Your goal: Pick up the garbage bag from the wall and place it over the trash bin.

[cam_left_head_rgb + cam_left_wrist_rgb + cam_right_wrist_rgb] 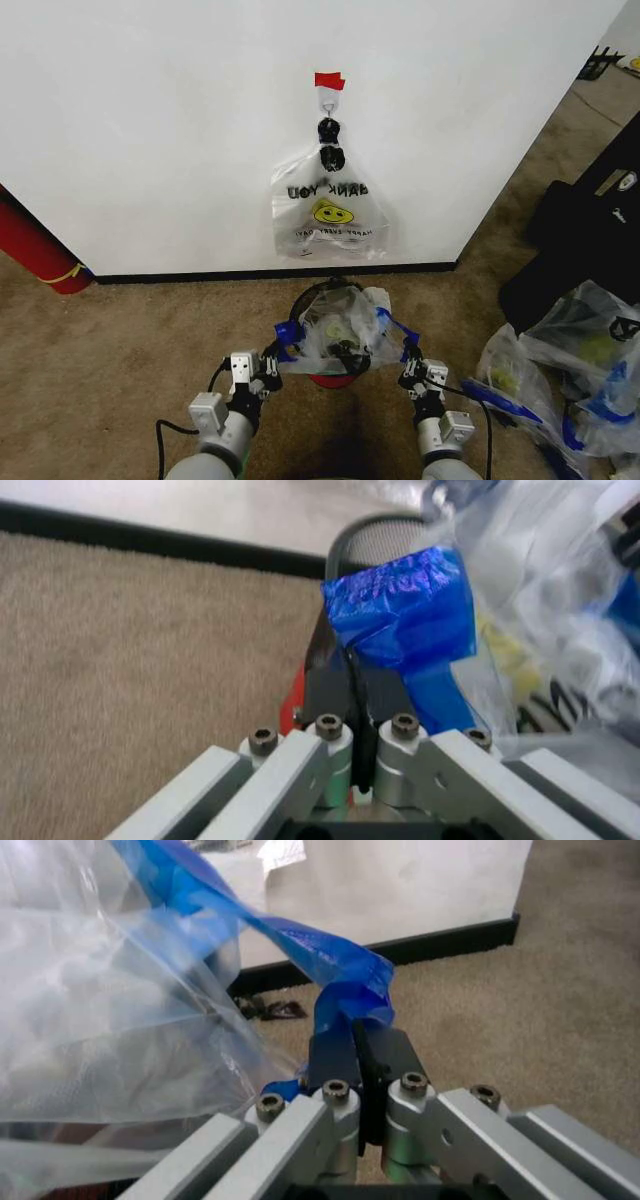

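Bag [338, 338] is spread over the bin [333, 378]; left gripper [352, 676] and right gripper [355, 1044] each clamp a blue handle. Lower both sides evenly, keeping the mouth wide around the rim.

Translucent blue-patched garbage bag [340, 335] spread over black mesh trash bin [333, 378] below white wall [180, 120].

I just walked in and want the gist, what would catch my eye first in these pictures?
Both grippers pinch the blue patches of the garbage bag, the left gripper on one side and the right gripper on the other, stretching it over the trash bin at the foot of the wall. Above it, a smiley-face bag hangs from a hook under red tape.
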Controlling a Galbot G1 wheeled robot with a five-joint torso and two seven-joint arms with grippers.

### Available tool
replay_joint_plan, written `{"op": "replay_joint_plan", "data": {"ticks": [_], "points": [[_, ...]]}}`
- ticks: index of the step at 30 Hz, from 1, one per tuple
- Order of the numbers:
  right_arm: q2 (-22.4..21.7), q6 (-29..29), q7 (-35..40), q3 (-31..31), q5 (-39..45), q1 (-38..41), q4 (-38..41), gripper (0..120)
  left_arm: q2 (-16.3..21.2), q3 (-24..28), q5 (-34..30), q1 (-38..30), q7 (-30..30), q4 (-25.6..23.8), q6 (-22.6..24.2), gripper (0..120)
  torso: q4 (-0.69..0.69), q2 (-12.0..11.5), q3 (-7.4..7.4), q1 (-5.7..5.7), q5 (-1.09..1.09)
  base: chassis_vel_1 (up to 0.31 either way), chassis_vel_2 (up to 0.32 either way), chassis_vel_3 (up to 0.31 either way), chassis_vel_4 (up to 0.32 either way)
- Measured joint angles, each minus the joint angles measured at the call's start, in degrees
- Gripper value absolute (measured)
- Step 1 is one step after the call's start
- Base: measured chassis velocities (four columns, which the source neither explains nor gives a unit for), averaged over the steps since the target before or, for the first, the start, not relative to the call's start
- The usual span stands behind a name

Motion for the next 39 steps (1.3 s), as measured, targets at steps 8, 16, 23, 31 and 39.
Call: {"op": "replay_joint_plan", "data": {"ticks": [8, 16, 23, 31, 39], "points": [[-0.1, -1.2, 0.4, -0.6, 0.3, 3.1, -4.0, 0, 1.2, 0.2, 2.5, 1.1, 1.2, 3.2, -0.1, 0, 0.00, 0.0, 0.01, 0.00, -0.01, 0.000, 0.000, 0.000, 0.000], [-0.3, -3.1, 1.3, -1.1, 2.3, 6.6, -6.7, 0, 0.8, 2.2, 4.0, -2.5, 1.4, 7.0, 0.3, 0, 0.00, 0.0, 0.01, 0.00, 0.00, 0.000, 0.000, 0.000, 0.000], [-0.8, -4.4, 1.3, -1.4, 2.3, 8.7, -8.5, 0, -1.3, 4.4, 5.1, -6.2, 1.3, 10.2, 1.7, 0, -0.01, 0.0, 0.01, 0.00, 0.00, 0.000, 0.000, 0.000, 0.000], [-0.2, -4.3, 1.3, -1.8, 2.1, 11.1, -11.1, 0, -2.9, 4.9, 7.3, -8.0, 0.9, 13.9, 2.8, 0, 0.00, 0.0, 0.01, 0.00, 0.00, 0.000, 0.000, 0.000, 0.000], [-0.1, -4.3, 1.4, -1.8, 0.9, 11.1, -11.4, 0, -3.8, 4.8, 9.1, -7.9, 1.6, 15.6, 2.8, 0, -0.01, 0.0, 0.00, 0.00, 0.00, 0.000, 0.000, 0.000, 0.000]]}}
